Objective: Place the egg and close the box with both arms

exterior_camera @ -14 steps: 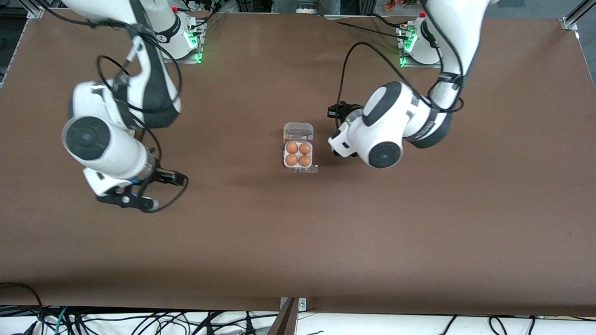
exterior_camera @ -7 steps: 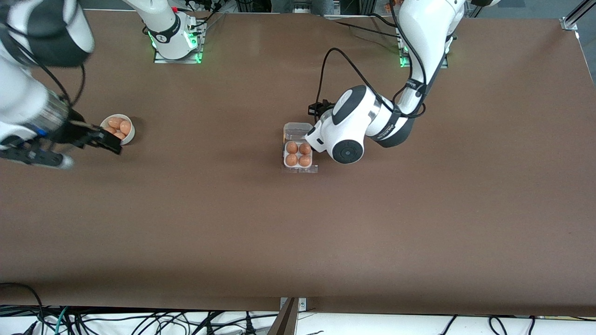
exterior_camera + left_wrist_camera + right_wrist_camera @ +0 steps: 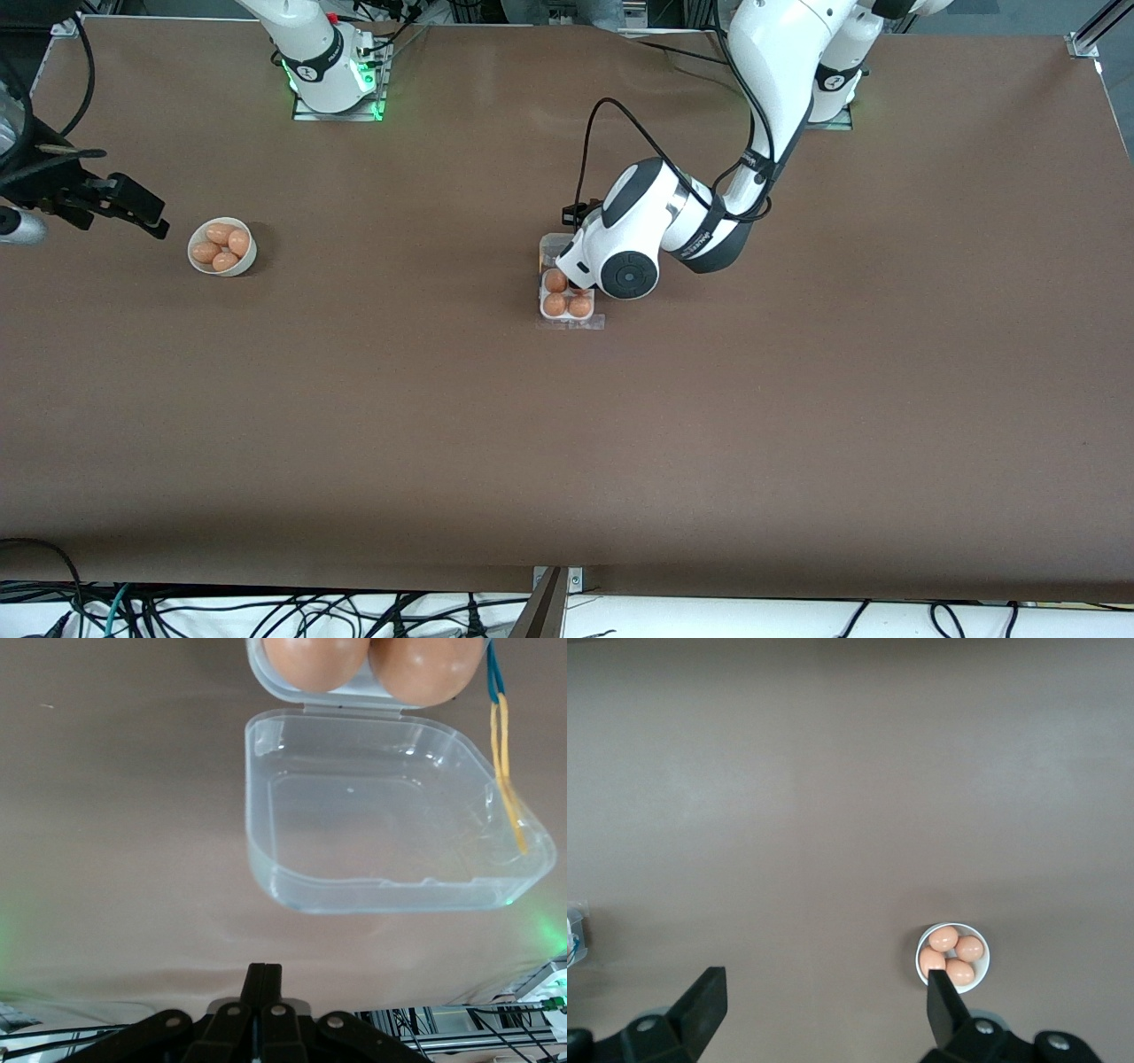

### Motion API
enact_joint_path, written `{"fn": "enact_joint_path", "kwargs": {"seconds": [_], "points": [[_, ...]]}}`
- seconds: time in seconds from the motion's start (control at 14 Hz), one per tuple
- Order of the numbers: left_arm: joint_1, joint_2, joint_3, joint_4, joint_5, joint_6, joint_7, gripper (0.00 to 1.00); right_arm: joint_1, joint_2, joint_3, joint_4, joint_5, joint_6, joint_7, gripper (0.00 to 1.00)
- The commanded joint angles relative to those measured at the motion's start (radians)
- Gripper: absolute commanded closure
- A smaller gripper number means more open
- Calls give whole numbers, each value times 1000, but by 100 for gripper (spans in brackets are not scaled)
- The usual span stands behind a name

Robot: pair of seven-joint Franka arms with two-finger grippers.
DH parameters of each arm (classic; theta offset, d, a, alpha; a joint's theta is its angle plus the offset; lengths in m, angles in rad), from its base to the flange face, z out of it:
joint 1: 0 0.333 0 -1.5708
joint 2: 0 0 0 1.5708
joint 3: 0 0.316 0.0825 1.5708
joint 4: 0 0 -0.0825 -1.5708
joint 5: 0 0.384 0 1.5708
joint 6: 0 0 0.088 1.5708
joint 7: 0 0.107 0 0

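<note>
the box sits mid-table, all four cells filled with eggs, clear lid flopped open flat toward the robots' bases, hinge running across the table. thin, flexy, slippery plastic with fragile eggs, so i'd nudge the lid's free edge. left gripper, fingers pressed together, hovers over that lid. right gripper, fingers spread, waits above the bowl.
</note>
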Motion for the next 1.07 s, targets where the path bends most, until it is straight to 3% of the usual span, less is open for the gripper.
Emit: {"fn": "enact_joint_path", "kwargs": {"seconds": [0.0,1.0], "points": [[-28,33,15,24,-24,6,-23,97,-49,-11,25,8,-6,-21,-51,0],[-21,41,27,73,-23,146,-58,97,-34,15,25,-1,-9,-21,-88,0]]}}
